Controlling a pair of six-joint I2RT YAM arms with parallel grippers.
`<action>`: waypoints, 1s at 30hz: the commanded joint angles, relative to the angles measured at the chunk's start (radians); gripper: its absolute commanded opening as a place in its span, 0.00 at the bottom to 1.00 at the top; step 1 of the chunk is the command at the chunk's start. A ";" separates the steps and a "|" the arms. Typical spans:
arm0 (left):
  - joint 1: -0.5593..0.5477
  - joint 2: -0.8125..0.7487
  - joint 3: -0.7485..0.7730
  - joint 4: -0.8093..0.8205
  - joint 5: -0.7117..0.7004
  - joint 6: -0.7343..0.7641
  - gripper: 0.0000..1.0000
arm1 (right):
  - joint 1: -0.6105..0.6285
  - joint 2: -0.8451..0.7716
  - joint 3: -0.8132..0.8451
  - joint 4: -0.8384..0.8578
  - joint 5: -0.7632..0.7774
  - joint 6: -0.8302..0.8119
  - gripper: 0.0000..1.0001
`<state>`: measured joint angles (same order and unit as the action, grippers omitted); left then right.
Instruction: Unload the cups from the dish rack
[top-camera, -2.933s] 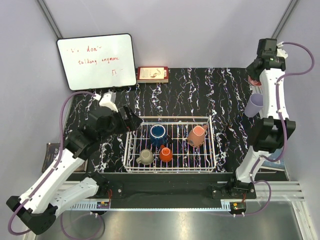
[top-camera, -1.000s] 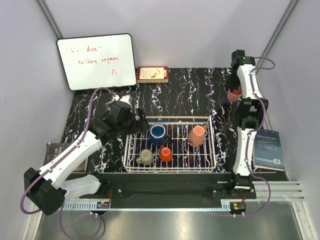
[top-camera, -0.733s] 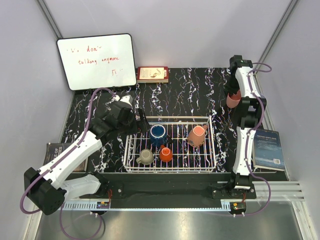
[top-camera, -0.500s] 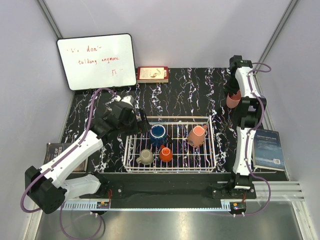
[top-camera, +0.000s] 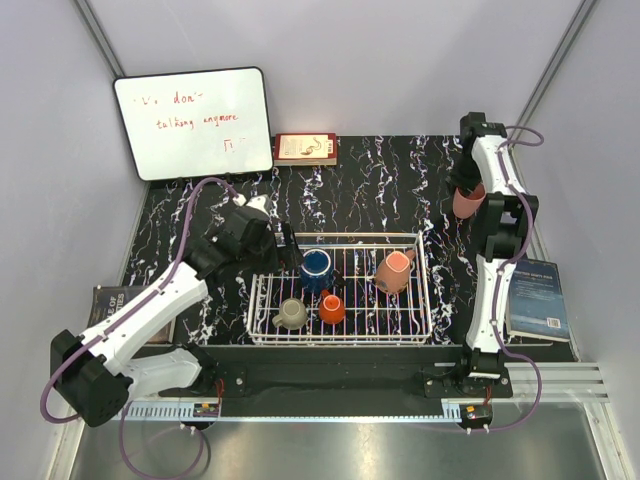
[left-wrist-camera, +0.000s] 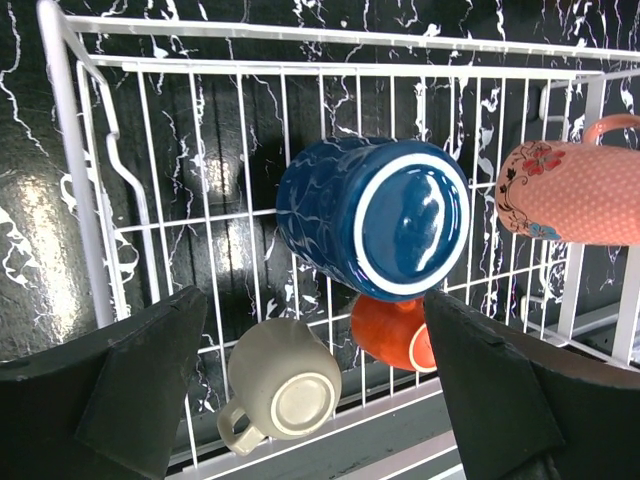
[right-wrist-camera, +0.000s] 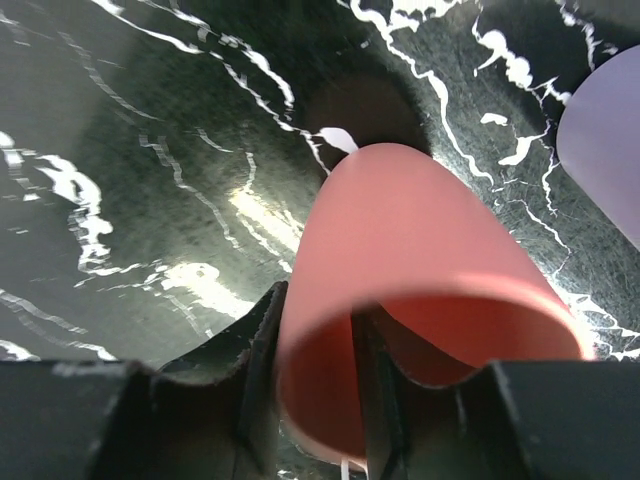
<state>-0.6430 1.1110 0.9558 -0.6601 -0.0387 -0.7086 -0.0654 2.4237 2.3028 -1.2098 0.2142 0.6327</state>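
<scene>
Nearest in the rectangular white wire dish rack (top-camera: 340, 338), a beige mug (left-wrist-camera: 283, 385) and an orange cup (left-wrist-camera: 388, 335) are seen; behind them a dark blue mug (left-wrist-camera: 372, 215) is tilted, base upward. Over the rack's far left corner the left gripper (top-camera: 288, 242) is held with jaws apart. Beyond the rack's far right corner a salmon-pink cup (right-wrist-camera: 420, 230) is being released at its rim by the right gripper (right-wrist-camera: 318, 345), mouth up, long axis near upright. Set-down is judged in hand; full release and a straight lift are called for
</scene>
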 joint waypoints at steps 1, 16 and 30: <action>-0.021 -0.008 0.001 0.028 -0.024 -0.008 0.94 | -0.004 -0.133 -0.012 0.041 -0.006 -0.011 0.40; -0.052 -0.033 0.018 0.034 -0.065 0.012 0.96 | 0.053 -0.371 -0.043 0.136 -0.091 -0.018 0.77; -0.185 0.076 0.224 0.028 -0.196 0.139 0.99 | 0.380 -0.986 -0.739 0.624 -0.193 -0.077 1.00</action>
<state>-0.7837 1.1393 1.1084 -0.6586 -0.1719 -0.6193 0.3023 1.5372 1.7000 -0.7090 0.0422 0.5758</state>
